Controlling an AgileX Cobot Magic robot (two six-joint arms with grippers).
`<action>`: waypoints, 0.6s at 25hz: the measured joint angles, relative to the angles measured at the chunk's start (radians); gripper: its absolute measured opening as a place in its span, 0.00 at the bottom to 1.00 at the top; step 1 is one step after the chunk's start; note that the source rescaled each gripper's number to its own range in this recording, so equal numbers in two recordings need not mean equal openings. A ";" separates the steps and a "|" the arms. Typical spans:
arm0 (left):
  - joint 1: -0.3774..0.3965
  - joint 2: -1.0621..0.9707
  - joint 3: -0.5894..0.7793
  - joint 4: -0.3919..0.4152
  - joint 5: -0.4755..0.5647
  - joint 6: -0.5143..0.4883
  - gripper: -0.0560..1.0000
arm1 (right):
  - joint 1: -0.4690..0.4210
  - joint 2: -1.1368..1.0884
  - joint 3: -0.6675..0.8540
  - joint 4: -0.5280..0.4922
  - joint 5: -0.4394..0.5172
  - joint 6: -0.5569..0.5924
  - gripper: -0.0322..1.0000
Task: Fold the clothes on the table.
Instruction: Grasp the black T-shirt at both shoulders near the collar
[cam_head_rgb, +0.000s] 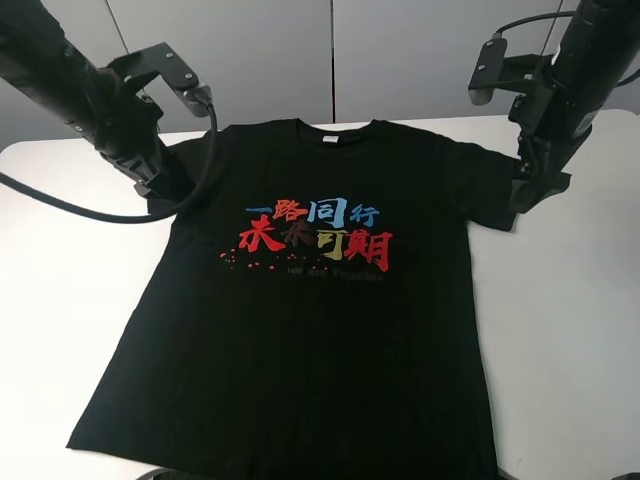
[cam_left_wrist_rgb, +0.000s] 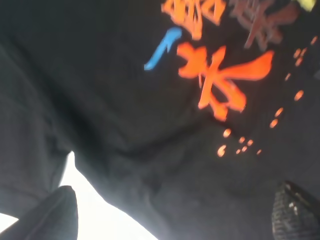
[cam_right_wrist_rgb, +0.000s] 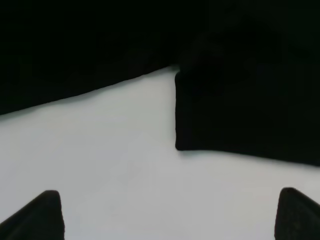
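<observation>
The clothes, one black T-shirt, lie spread flat and chest-up on the white table, with red, blue and yellow characters across the chest. My left gripper hangs over the shirt's left sleeve, open, with nothing between its fingers. In the left wrist view the left gripper has the black cloth and the orange-red print under it. My right gripper is at the right sleeve's outer edge, open and empty. In the right wrist view the right gripper is over bare table, the sleeve just ahead.
The table shows white on both sides of the shirt. The hem reaches the table's front edge. A black cable loops from the left arm over the table. Grey wall panels stand behind.
</observation>
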 joint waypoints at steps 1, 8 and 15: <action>-0.002 0.022 0.000 0.014 0.000 0.000 1.00 | 0.000 0.005 0.000 0.004 -0.007 -0.013 0.91; -0.001 0.139 0.000 0.128 -0.013 0.000 1.00 | 0.000 0.093 0.000 0.084 -0.022 -0.101 0.91; -0.022 0.181 -0.054 0.197 -0.016 0.000 1.00 | 0.014 0.168 0.000 0.096 -0.035 -0.121 0.91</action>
